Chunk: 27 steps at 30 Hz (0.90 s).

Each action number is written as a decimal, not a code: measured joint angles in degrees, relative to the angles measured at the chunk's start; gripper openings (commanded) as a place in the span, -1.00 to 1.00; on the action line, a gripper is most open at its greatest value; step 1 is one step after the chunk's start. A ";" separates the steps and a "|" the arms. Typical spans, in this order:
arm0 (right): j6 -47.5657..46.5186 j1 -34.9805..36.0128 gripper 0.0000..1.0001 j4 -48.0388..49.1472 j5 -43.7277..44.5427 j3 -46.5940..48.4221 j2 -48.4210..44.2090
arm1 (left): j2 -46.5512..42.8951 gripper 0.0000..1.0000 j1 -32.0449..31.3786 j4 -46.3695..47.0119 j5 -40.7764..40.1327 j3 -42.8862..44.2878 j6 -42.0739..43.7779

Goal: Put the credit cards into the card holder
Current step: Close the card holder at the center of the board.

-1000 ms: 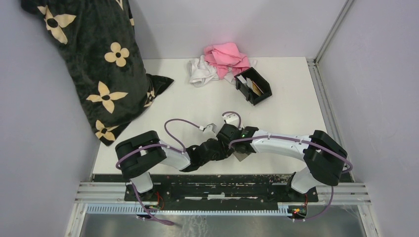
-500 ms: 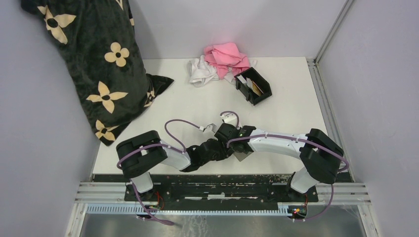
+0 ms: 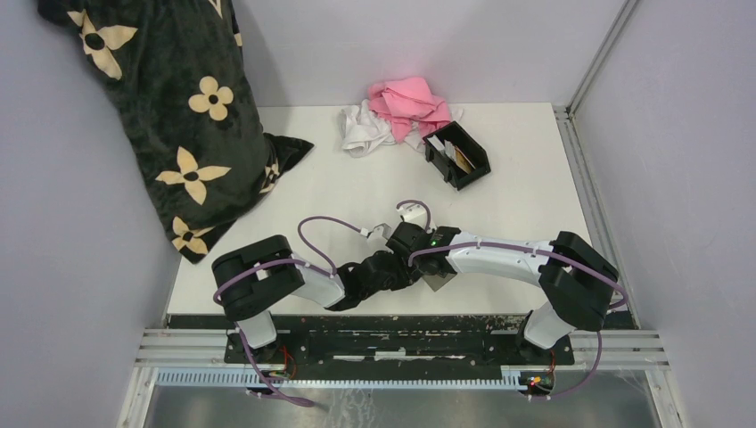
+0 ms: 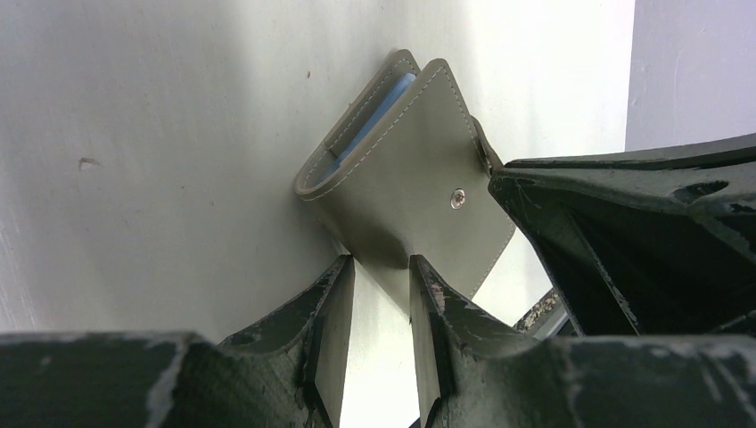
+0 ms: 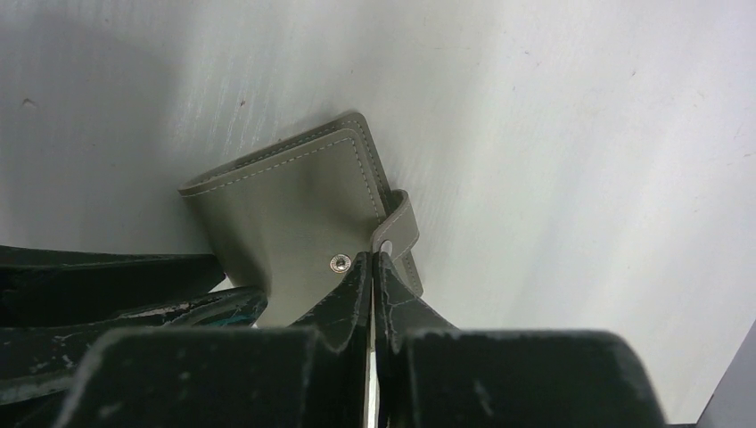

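Grey wallet (image 4: 410,178) lies folded at the near-centre of the white bench (image 3: 357,187), leaves slightly parted, with both arms converged on it. Left claw (image 4: 382,267) grasps the wallet's lower edge, one finger on each side and the cover creased between them. Right claw (image 5: 374,259) is clenched on the snap strap (image 5: 398,227), fingertips meeting right at the stud. A light-blue edge shows inside the fold; card or lining, can't tell. Open black box sits right of centre at the back of the bench, well apart from the wallet, with credit cards (image 3: 461,158) standing in it, white and tan visible. Pink cloth (image 3: 410,100) and white cloth (image 3: 361,129) are just beside the box. Black flower-print cushion (image 3: 178,116) leans at far left.
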 measured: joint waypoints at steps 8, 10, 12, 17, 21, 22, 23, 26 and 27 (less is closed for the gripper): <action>-0.02 0.00 -0.99 0.02 -0.28 0.00 0.00 | 0.00 -0.24 0.00 -0.11 -0.02 0.09 -0.02; -0.02 0.00 -0.98 0.04 -0.55 0.00 0.00 | 0.00 -0.23 0.00 -0.22 -0.02 0.20 -0.02; -0.04 0.04 -0.98 0.04 -0.81 0.00 0.00 | 0.15 -0.24 0.00 -0.24 -0.02 0.35 -0.02; -0.02 0.48 -0.98 0.07 -1.68 0.00 0.00 | 0.59 -0.24 0.00 -0.42 0.00 0.96 -0.02; 0.00 0.74 -0.99 0.07 -2.01 0.00 0.00 | 0.70 -0.24 0.00 -0.55 -0.02 1.16 -0.02; 0.00 0.74 -0.98 0.07 -2.03 -0.02 0.02 | 0.72 -0.23 0.00 -0.55 -0.02 1.18 -0.02; 0.02 0.74 -0.98 0.07 -2.03 -0.04 0.02 | 0.72 -0.24 0.00 -0.55 0.00 1.18 -0.02; 0.17 0.74 -0.99 0.04 -2.01 -0.13 0.09 | 0.72 -0.24 0.00 -0.59 -0.02 1.22 -0.02; 0.28 0.74 -0.99 0.04 -2.01 -0.22 0.09 | 0.72 -0.23 0.00 -0.59 -0.02 1.22 -0.02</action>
